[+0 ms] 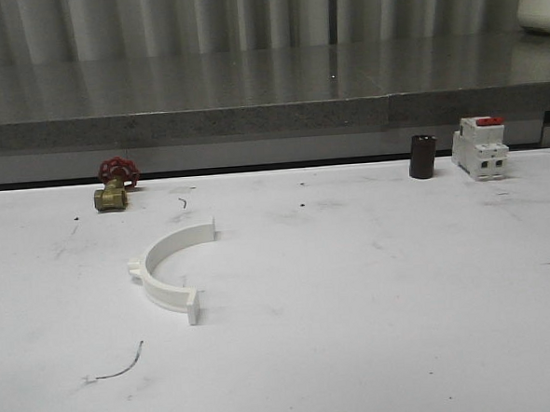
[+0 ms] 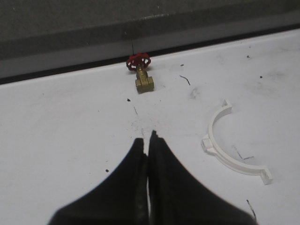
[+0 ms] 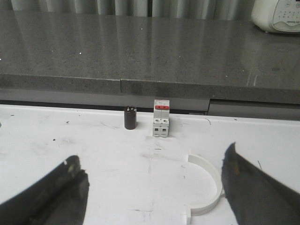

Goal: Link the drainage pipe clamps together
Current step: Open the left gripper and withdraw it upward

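Front view: one white half-ring clamp [image 1: 170, 269] lies on the scuffed white bench [image 1: 374, 303], left of centre, near a brass valve with red handwheel [image 1: 114, 184]; a dark cylinder [image 1: 422, 156] and white-and-red breaker block [image 1: 480, 147] stand at the far right edge. Left wrist view: left hand [image 2: 148, 145] closed, empty. Right wrist view: right hand [image 3: 154, 187] wide open, empty, a second half-ring clamp [image 3: 208, 187] between its fingers. No legible writing.
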{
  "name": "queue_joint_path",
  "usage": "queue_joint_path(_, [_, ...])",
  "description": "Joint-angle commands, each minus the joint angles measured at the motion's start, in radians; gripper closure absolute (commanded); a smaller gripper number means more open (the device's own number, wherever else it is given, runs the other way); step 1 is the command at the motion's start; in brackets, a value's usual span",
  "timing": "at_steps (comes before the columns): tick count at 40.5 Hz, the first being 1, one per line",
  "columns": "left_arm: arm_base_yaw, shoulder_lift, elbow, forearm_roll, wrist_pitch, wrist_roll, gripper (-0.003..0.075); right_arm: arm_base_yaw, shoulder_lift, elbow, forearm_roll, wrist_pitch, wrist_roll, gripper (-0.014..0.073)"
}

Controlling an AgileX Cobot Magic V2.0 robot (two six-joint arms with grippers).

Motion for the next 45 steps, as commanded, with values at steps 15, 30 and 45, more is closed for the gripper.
queue_joint_path(15, [-0.009,-0.459,0.122,0.025,-0.029,0.001,0.0741,0.000,0.015,-0.037,-0.004,-0.079,0.002,0.0001])
queue_joint_path(30, [-0.009,-0.468,0.121,0.025,-0.029,0.001,0.0741,0.000,0.015,-0.037,-0.004,-0.079,0.002,0.0001])
queue_joint_path(45, [-0.009,-0.468,0.121,0.025,-0.029,0.001,0.0741,0.000,0.015,-0.037,-0.004,-0.095,0.002,0.0001])
